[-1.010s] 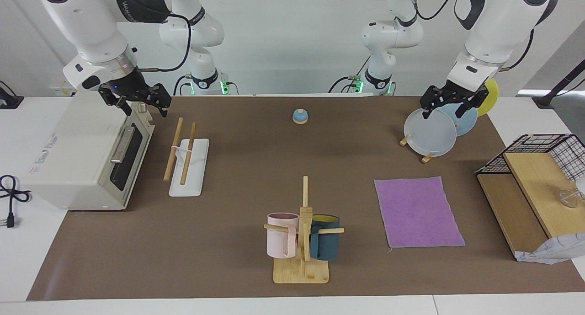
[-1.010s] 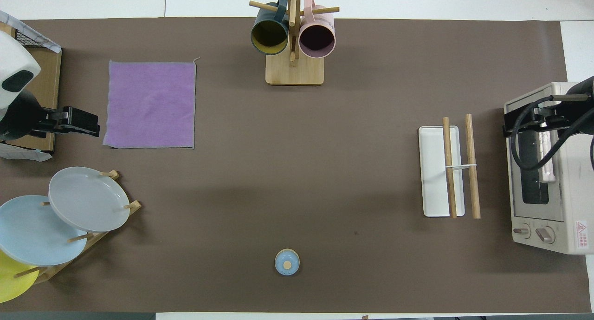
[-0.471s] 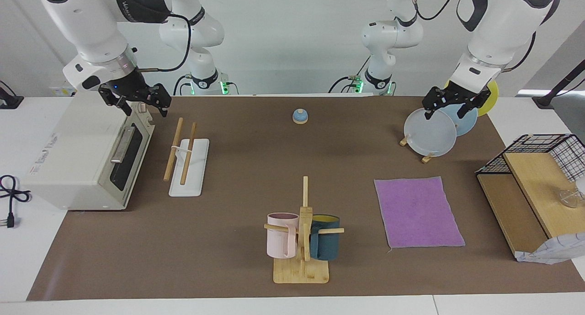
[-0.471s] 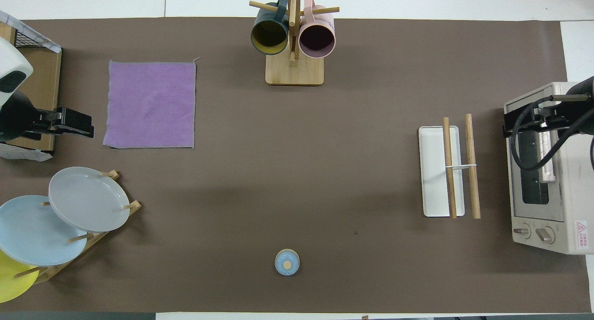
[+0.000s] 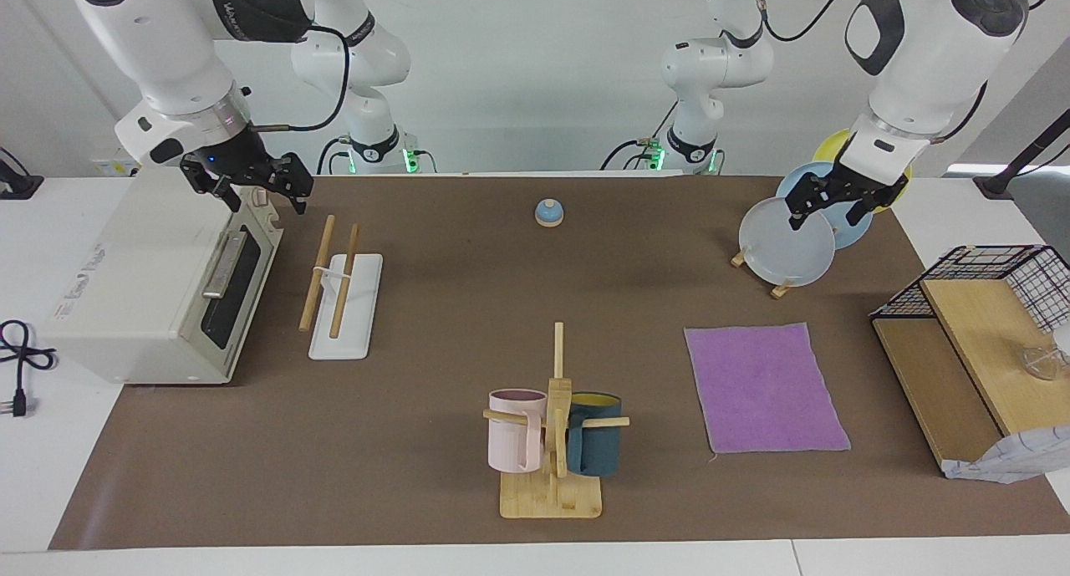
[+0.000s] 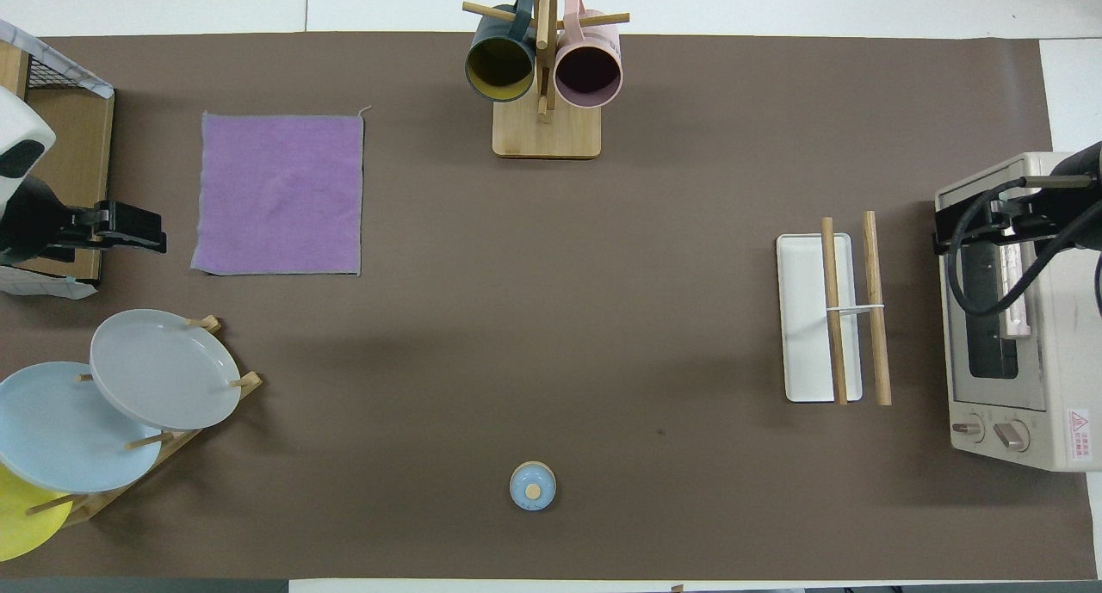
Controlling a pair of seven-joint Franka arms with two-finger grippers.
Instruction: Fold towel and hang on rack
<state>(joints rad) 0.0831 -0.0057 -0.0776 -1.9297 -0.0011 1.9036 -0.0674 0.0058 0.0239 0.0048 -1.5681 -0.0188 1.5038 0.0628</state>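
The towel (image 5: 765, 388) is shown flat and unfolded, purple face up, in the lower right of the facing view and in the upper left of the overhead view (image 6: 280, 194), on the brown mat (image 5: 435, 308). Nothing touches it. A plate stand (image 5: 782, 288) with grey, blue and yellow plates is seen nearer to the robots than the towel, and a wooden shelf with a wire basket (image 5: 995, 279) lies beside the towel at the left arm's end of the table. A mug tree (image 5: 553, 430) bearing a pink and a dark blue mug is placed at lower centre of the facing view, beside the towel toward the right arm's end. A small blue bell (image 5: 548, 213) is seen at upper centre, near the robots.

The rack (image 5: 338, 288), two wooden rails on a white base, is shown at left of centre in the facing view and at the right of the overhead view (image 6: 831, 318), well apart from the towel. A toaster oven (image 5: 159, 283) stands just beside it.

The left gripper (image 5: 843, 204) is held in the air beside the plates in the upper right of the facing view, its fingers apart and empty. The right gripper (image 5: 251, 183) is held over the toaster oven's top edge in the upper left, its fingers likewise apart and empty.
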